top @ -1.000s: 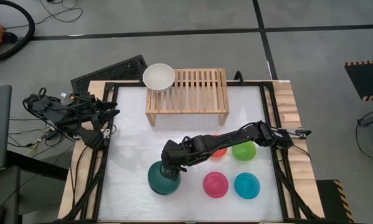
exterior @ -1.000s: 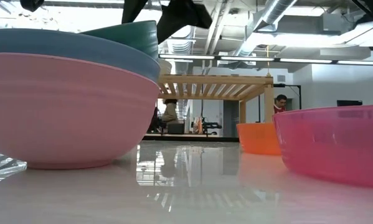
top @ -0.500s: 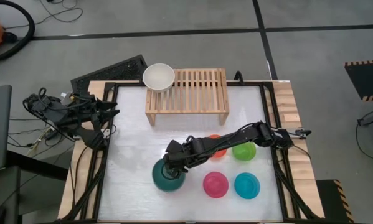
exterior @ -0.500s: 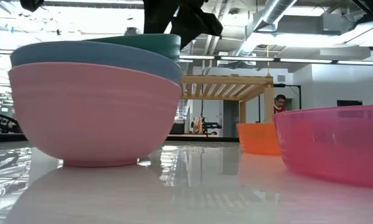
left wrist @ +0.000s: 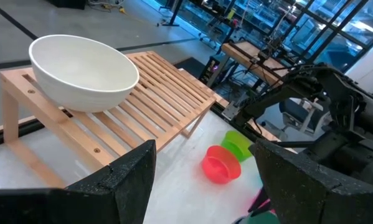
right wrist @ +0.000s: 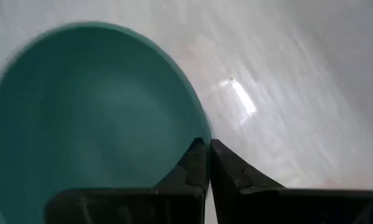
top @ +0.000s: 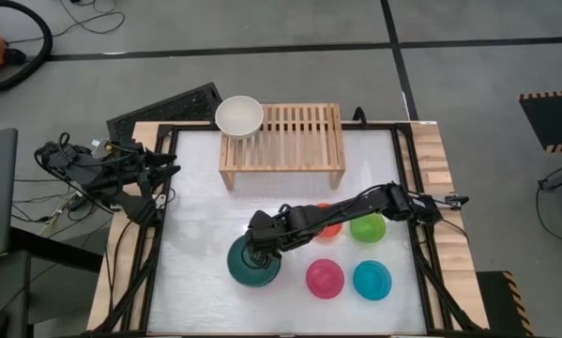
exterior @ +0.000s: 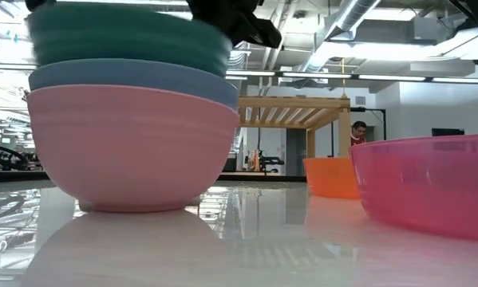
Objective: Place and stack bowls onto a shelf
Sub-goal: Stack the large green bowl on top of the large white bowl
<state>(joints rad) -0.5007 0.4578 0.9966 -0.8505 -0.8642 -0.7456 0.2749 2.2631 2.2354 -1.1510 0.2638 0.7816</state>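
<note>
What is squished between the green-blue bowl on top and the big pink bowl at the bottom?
A slate-blue plastic bowl sits nested between the teal plastic bowl and the pink plastic bowl. Only the low view shows it.

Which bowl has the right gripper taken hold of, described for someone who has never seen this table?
Start at the wooden shelf at the table's far edge, then come toward the near edge, left of the four small bowls. There stands a stack of three large bowls; the right gripper is shut on the rim of the top one, the teal bowl, above blue and pink.
</note>
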